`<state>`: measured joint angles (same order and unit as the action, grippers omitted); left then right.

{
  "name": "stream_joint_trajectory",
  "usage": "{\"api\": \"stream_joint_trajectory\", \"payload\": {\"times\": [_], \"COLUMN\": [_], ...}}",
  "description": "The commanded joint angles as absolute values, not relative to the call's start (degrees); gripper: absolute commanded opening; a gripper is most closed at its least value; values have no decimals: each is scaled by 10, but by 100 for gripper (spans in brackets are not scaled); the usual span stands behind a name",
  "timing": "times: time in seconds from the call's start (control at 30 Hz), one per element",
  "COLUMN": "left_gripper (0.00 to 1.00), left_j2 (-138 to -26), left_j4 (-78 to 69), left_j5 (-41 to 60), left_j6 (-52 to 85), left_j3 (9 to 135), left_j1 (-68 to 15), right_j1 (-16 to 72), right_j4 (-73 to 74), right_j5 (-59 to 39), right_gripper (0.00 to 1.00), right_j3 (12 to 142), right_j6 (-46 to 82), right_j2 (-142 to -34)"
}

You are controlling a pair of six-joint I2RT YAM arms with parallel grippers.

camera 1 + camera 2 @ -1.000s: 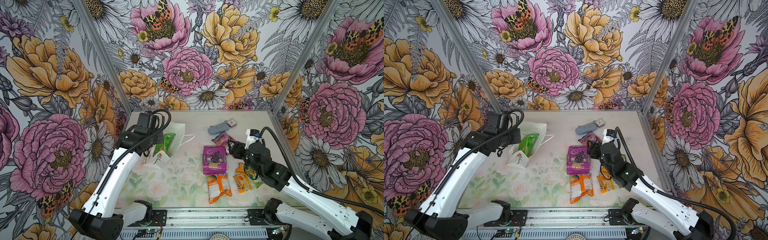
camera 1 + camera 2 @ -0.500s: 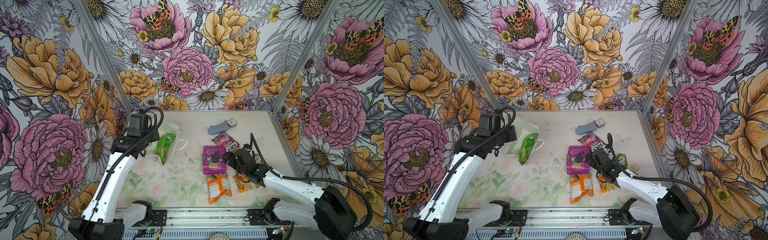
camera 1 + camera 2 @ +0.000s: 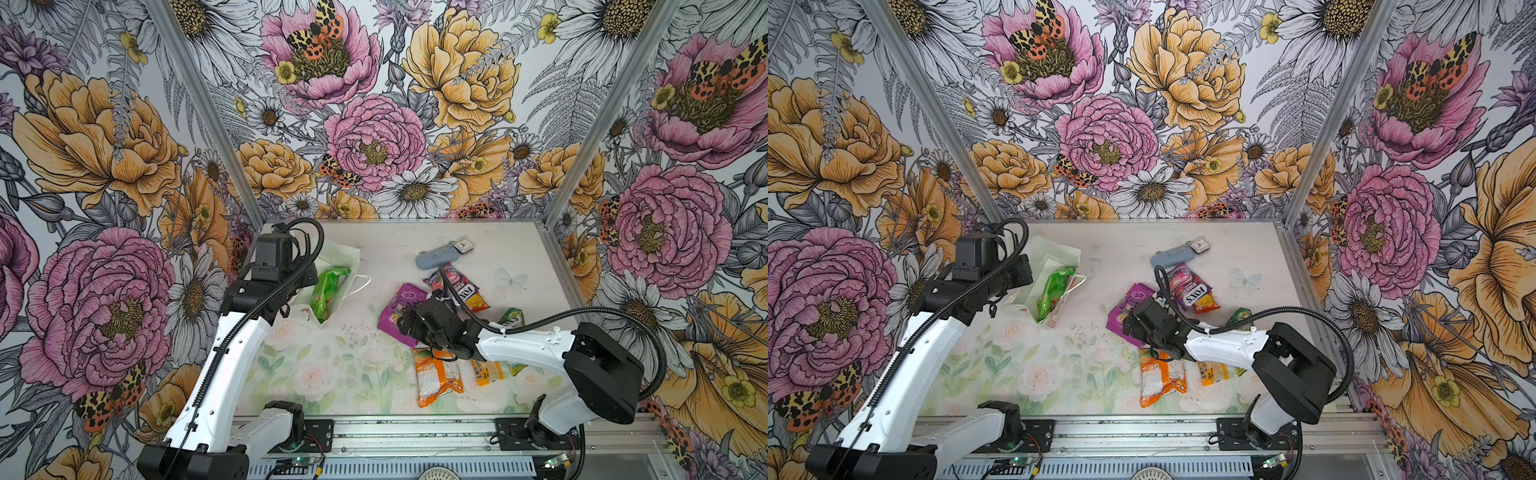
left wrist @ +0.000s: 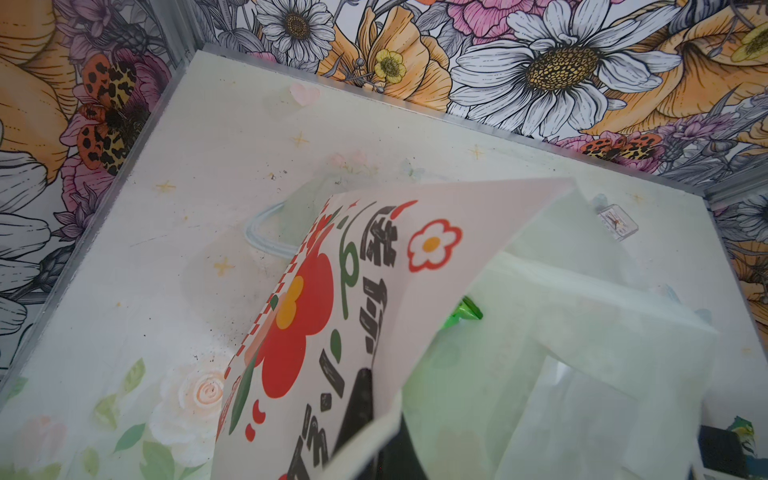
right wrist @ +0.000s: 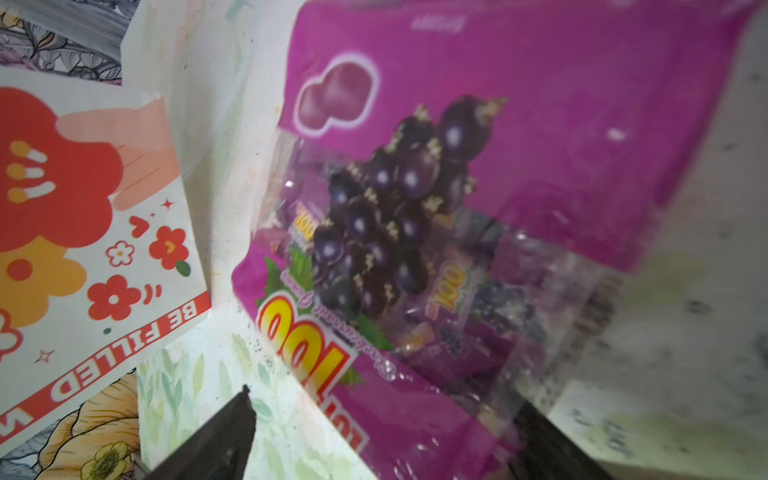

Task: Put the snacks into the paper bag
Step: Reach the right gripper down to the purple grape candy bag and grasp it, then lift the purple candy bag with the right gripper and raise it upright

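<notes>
Flowered walls (image 3: pixel 374 137) enclosed the pale rose-printed table (image 3: pixel 332 374). Only the right wrist view showed the right gripper (image 5: pixel 384 399) wide open astride the purple grape plastic pouch (image 5: pixel 519 145) at mid-table, holding nothing. Only the left wrist view showed the left gripper (image 4: pixel 376 415) clamped on the white paper bag (image 4: pixel 374 270) near the left back corner.

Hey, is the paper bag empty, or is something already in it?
Not empty: in both top views a green packet lies inside the open paper bag. Whether anything lies under it cannot be told.
</notes>
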<state>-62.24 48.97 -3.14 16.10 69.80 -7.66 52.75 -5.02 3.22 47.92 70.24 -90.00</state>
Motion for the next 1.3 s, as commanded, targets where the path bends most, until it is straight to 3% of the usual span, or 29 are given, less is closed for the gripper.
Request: {"api": "stream_joint_trajectory", "payload": {"times": [0.0,0.3,0.43,0.53,0.77,1.13,1.27], "left_gripper": [0,0,0,0,0,0,0], "left_j2": [-617,-614,-616,-616,-616,-613,-618], "left_j4": [464,459,460,460,459,458,459], "left_j5": [0,-5,-1,0,-2,-2,9], "left_j6": [164,164,166,167,166,167,166], "left_j3": [691,686,686,686,684,681,682], "left_j1": [-63,-59,-57,-56,-55,-53,-51], "right_j1": [545,531,438,390,331,330,330], "right_j4": [-30,-126,-186,-223,-315,-342,-348], "right_j5": [6,43,-52,-56,-52,-100,-123], "right_gripper": [93,91,90,89,84,81,75], "right_j3": [523,558,577,592,692,772,778], "right_j6": [717,611,563,531,448,402,401], "right_j2": [-930,-877,-854,-854,-947,-1056,-1086]}}
